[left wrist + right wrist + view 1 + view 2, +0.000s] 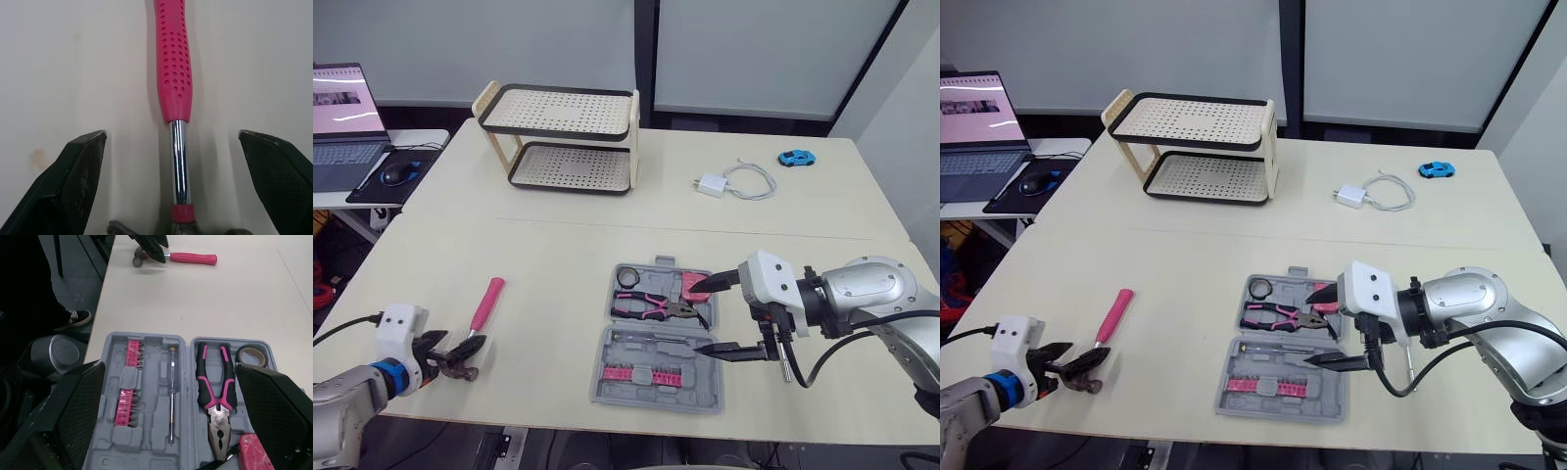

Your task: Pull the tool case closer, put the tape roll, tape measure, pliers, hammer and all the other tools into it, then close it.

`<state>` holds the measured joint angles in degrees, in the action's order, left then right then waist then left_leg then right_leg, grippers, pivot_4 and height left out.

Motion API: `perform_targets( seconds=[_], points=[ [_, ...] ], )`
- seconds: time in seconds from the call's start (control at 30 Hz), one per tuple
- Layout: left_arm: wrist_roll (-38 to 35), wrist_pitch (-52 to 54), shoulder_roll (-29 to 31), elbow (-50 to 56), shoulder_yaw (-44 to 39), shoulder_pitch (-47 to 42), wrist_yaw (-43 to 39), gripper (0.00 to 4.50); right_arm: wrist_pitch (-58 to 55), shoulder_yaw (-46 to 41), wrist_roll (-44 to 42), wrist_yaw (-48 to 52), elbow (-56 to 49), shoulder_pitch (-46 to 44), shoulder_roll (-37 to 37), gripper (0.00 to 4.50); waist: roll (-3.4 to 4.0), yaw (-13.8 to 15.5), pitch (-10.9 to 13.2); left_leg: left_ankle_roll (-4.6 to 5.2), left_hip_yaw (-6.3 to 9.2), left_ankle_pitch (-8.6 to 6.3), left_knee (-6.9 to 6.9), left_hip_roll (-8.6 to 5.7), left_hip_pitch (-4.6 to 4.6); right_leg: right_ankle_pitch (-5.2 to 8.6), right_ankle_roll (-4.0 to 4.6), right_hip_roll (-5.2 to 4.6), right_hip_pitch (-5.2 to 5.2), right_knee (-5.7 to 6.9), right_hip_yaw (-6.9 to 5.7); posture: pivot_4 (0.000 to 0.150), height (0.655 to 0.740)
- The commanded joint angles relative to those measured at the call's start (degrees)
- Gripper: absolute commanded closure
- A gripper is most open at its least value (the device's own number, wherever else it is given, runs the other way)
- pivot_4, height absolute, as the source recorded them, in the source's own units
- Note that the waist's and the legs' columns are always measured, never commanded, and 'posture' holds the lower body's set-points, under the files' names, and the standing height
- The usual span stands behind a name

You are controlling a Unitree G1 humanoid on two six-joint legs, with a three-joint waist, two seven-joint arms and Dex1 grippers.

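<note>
Pale cream counter (558, 264), matte, w/ a thin seam running across it behind the work area. Behind it: grey-white wall panels split by a dark upright strip.

Far side of counter: two-tier perforated rack (563, 137), white charger (710, 184) w/ coiled cable (756, 182), blue toy car (794, 158) toward the far right corner. Off to the left, a lower side desk (419, 138) w/ open laptop (342, 117) and mouse (398, 173) on a dark mat. Right wrist view catches dark floor below the counter edge and a shoe (73, 319).

Grey case (658, 402) lies open flat, near the front edge, right of centre. Far half holds tape roll (627, 276), pliers (651, 306), pink tape measure (689, 286). Near half holds screwdriver (171, 391) and pink bits (631, 373).

Hammer (487, 302) lies on the counter well left of the case, not in it; head toward the front edge, pink handle pointing away.

Left jaws: spread wide, level w/ the hammer head end, steel shank between them, neither touching it; nothing held.

Right jaws: spread wide, empty, over the case's right side; one tip above the tape measure, the other over the near half.
</note>
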<state>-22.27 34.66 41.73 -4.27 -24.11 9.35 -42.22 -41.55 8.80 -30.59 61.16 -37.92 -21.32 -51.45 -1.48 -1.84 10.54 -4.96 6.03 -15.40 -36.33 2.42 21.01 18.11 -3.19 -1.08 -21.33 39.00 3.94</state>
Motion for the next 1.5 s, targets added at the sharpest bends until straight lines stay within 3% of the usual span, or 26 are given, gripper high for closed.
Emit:
perform_targets(
  seconds=[0.03,0.13,0.53,0.87,1.07,1.5],
  points=[
    [1.8,0.8,-0.5,0.8,1.4,-0.1,2.9,0.18,1.2,-0.1,-0.1,-0.1,-0.7,-1.2,0.4,0.01,0.03,0.0,0.0,0.00,0.01,0.00,0.00,0.00,-0.01,0.00,0.00,0.00,0.00,0.01,-0.01,0.150,0.7350],
    [3.1,0.2,-1.2,0.4,2.7,0.7,4.0,0.88,2.0,0.0,0.2,-0.3,-0.5,-1.8,1.1,0.00,0.16,0.0,0.0,0.00,0.03,0.00,0.01,0.00,-0.02,0.00,0.00,0.00,0.01,0.02,-0.01,0.150,0.7350],
    [3.0,0.2,-4.6,4.0,2.1,2.8,6.4,4.47,8.0,0.5,2.4,-1.6,0.6,-2.7,4.8,0.00,0.31,0.0,0.0,-0.01,0.00,0.01,0.01,-0.07,-0.05,0.00,-0.01,-0.05,0.04,0.01,0.02,0.150,0.7350],
    [-0.8,4.7,-6.7,19.0,0.7,8.7,7.8,4.46,12.3,1.0,2.8,2.6,3.0,-2.5,4.2,0.00,0.30,0.0,0.0,-0.01,0.00,0.00,0.03,-0.06,-0.03,0.00,-0.01,-0.06,0.02,-0.01,0.03,0.150,0.7350],
    [-2.6,10.6,-10.2,29.3,3.3,7.6,12.9,4.46,11.4,0.7,2.3,4.1,2.5,-1.5,3.1,0.00,0.23,0.2,0.0,-0.02,0.08,0.01,0.03,-0.06,0.00,0.00,-0.01,-0.04,0.04,-0.01,-0.01,0.150,0.7350],
    [1.1,14.6,-19.3,33.6,13.6,2.8,25.4,4.46,10.3,0.8,2.1,5.9,2.8,-1.4,1.0,0.00,0.21,0.1,0.0,-0.02,0.08,0.01,0.03,-0.08,0.01,-0.01,-0.01,-0.01,0.03,-0.02,0.01,0.150,0.7350]
  ],
)
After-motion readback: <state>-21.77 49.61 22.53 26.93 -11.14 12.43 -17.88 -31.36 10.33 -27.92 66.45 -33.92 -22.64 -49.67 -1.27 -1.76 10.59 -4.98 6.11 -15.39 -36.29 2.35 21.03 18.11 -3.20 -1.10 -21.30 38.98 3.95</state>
